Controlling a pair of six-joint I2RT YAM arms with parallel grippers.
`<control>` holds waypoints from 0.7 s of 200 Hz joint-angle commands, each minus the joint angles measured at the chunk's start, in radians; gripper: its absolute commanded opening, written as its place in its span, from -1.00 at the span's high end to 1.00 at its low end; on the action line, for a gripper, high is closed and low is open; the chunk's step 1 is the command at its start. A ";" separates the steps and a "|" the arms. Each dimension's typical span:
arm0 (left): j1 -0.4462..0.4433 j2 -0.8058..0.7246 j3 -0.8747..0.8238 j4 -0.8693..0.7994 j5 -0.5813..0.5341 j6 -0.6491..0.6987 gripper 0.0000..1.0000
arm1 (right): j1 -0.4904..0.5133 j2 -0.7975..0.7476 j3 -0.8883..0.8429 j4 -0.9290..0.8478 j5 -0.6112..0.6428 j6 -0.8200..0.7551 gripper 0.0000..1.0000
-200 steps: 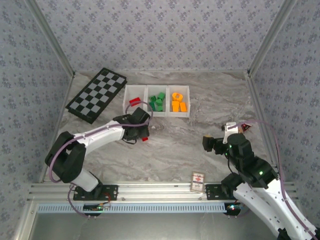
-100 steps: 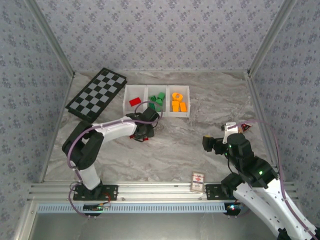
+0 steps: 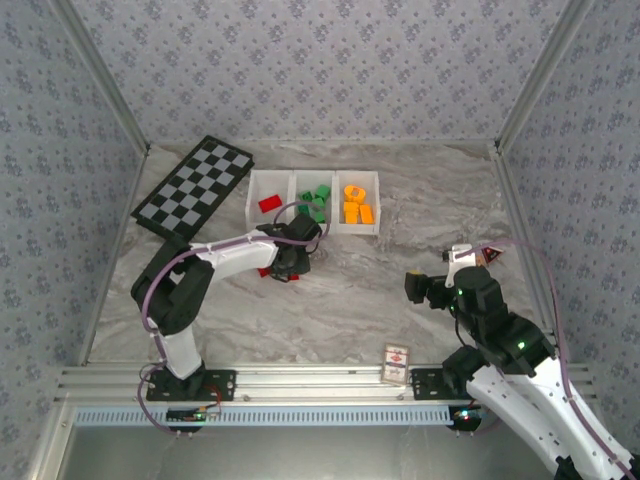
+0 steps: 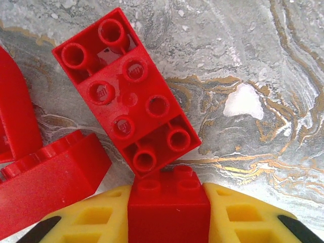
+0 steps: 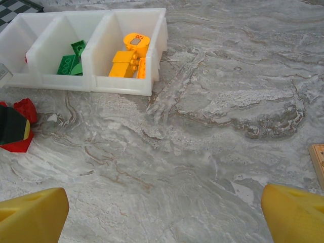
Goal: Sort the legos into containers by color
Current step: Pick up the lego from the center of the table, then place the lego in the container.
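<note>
Red lego (image 4: 168,207), on the desk (image 4: 263,61) near the containers (image 3: 336,205), is clamped in the left end effector (image 4: 168,193); risk: the abutting larger red brick (image 4: 126,96) may snag it and twist it loose on lifting.

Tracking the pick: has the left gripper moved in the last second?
Yes. The left gripper shifted slightly right in front of the containers, near the divide between the red and green bins, and now clamps a red lego.

White three-bin tray (image 3: 365,228): red, green, orange bricks (image 3: 316,203) in separate bins. Loose red bricks (image 4: 129,98): on surface, one gripped by left hand (image 4: 168,202).
</note>
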 commanded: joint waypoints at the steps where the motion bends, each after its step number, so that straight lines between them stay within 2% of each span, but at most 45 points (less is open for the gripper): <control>1: -0.006 -0.056 0.033 -0.034 -0.039 0.059 0.50 | 0.009 0.002 -0.010 -0.008 0.024 0.006 -0.99; 46: 0.040 -0.115 0.156 -0.152 -0.117 0.188 0.49 | 0.008 0.006 -0.013 -0.003 0.044 0.005 -0.99; 85: 0.178 -0.086 0.275 -0.177 -0.078 0.295 0.49 | 0.009 0.007 -0.013 -0.005 0.047 0.007 -0.99; 140: 0.342 0.084 0.503 -0.208 0.010 0.389 0.49 | 0.013 0.007 -0.012 -0.013 0.057 0.007 -0.99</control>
